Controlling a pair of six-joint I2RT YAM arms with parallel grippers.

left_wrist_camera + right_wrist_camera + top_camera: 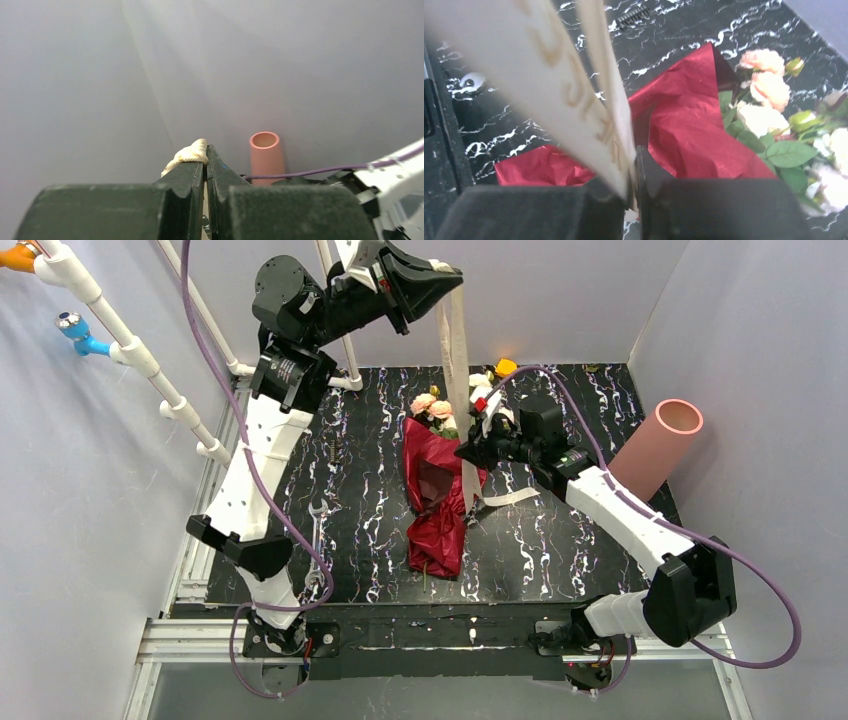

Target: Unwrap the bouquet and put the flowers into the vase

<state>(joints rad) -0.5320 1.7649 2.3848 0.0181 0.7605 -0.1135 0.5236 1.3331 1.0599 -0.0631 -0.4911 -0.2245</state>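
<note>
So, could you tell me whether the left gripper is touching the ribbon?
Touching. The left wrist view shows the ribbon pinched between the left gripper's closed fingers.

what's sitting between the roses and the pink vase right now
The white right arm lies between the cream and pink roses and the salmon-pink cylindrical vase, its jaws shut on the beige ribbon. The crinkled maroon wrapping paper also wraps the stems. No other object shows between them.
</note>
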